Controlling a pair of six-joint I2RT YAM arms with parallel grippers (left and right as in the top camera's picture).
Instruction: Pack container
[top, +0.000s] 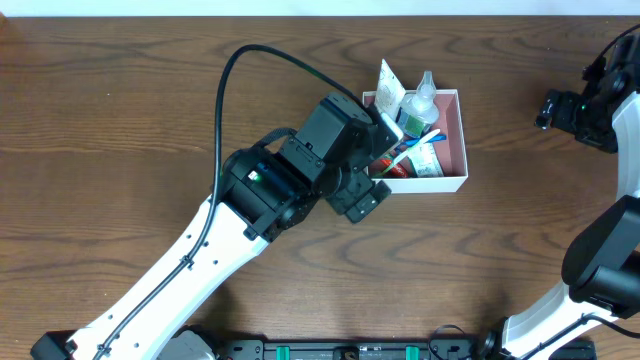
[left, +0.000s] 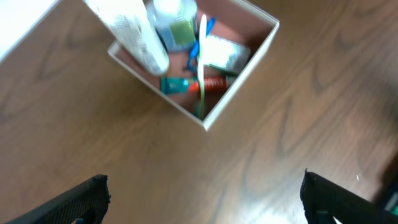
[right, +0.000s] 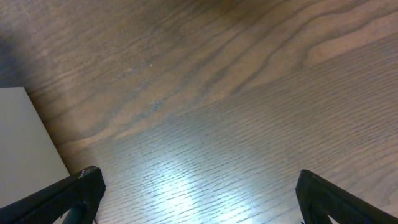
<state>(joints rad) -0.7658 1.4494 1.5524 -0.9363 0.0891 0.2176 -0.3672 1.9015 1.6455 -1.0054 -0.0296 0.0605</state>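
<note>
The container is a shallow square box with white walls and a pink inside, right of the table's middle. It holds a clear bottle, a white packet, a toothpaste tube and toothbrushes. In the left wrist view the container lies ahead with the same items inside. My left gripper is open and empty above bare wood, just left of the box. My right gripper is open and empty over bare table at the far right.
A white surface shows at the left edge of the right wrist view. The left arm's black cable arches over the table behind the wrist. The table's far edge runs along the top of the overhead view.
</note>
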